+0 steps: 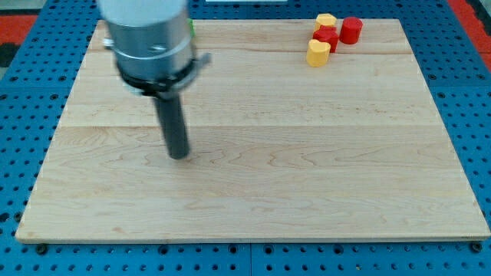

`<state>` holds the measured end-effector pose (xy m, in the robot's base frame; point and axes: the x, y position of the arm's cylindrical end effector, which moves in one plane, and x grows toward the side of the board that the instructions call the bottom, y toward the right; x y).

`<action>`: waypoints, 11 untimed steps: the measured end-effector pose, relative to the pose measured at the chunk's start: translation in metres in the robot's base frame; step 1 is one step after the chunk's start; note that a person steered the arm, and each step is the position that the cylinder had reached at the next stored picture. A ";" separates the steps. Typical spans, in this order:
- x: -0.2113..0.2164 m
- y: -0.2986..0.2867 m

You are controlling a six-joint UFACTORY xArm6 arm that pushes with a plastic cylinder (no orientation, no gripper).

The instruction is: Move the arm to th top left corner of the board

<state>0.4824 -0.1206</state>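
Observation:
My tip (179, 156) rests on the wooden board (253, 169), left of the middle, well below the top left corner. The arm's grey body (147, 34) hangs over the board's top left area and hides part of it. A sliver of green (191, 27) shows at the body's right edge; its shape cannot be made out. At the view's top right sit a yellow block (326, 21), a red block (325, 37), a red cylinder (350, 30) and a yellow block (318, 53), clustered together, far from my tip.
The board lies on a blue perforated table (23, 115) that surrounds it on all sides.

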 end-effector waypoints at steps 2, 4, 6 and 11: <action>-0.078 -0.118; -0.079 -0.125; -0.085 -0.128; -0.260 -0.163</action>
